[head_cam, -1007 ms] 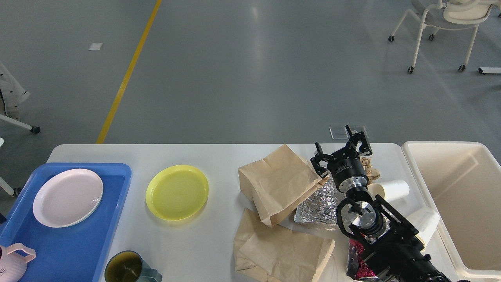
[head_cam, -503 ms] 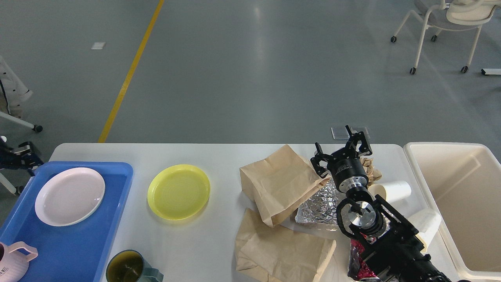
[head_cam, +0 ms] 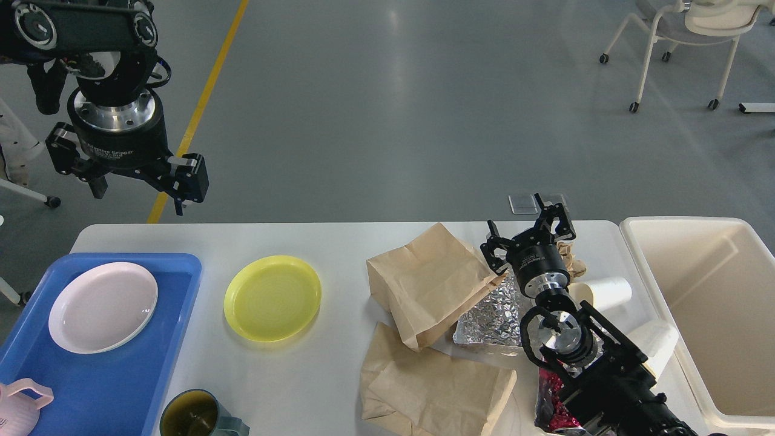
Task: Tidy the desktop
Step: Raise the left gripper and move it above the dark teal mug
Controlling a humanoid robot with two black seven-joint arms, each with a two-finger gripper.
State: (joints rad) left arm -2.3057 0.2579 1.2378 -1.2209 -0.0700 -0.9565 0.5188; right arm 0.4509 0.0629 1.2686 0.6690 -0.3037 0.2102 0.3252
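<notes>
Messy white desktop [head_cam: 339, 242], smooth w/ round corners.
Left gripper [head_cam: 130, 188] top left, right gripper [head_cam: 525, 233] mid-right: both jaws wide, empty.

On the desk [head_cam: 339, 242], a tray [head_cam: 175, 266] at the left end holds a plate [head_cam: 103, 306]. Right of it lies a second plate [head_cam: 272, 297], then paper bags [head_cam: 430, 284], foil [head_cam: 493, 315] and cups [head_cam: 608, 292]. A bin [head_cam: 684, 303] stands at the right end.
</notes>
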